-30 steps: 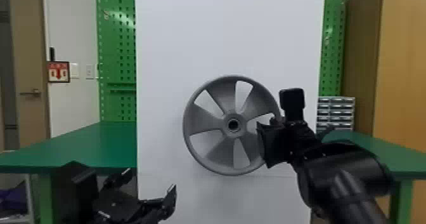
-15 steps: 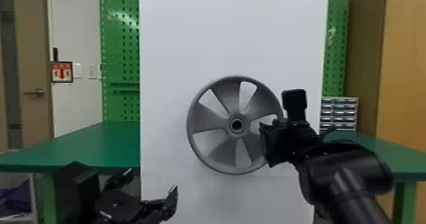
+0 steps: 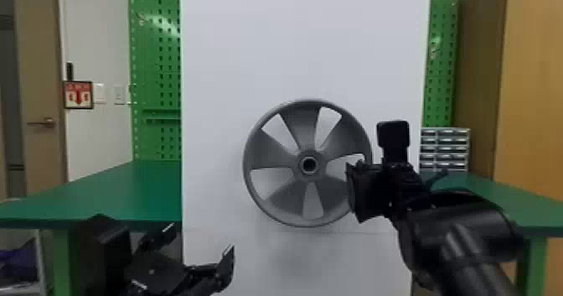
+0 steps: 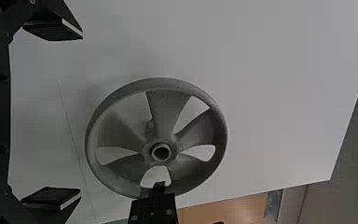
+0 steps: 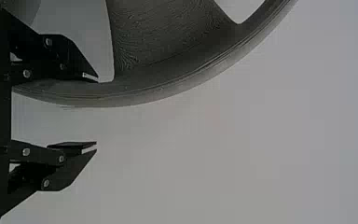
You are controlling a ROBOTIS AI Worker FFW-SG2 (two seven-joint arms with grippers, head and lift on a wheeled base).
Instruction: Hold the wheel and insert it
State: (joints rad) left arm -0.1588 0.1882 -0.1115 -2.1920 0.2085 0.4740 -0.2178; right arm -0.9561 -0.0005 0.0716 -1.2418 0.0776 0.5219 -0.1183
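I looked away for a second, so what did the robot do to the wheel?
The wheel turned a little clockwise, as the head view sees it. The right gripper shifted slightly right and down. It is open now; I can't tell whether it just let go. The wheel's middle stayed in place in front of the white panel, and the left gripper stayed put.

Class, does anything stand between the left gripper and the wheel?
Nothing visible stands between the left gripper and the wheel. The right gripper is at the wheel's far side, on the robot's right.
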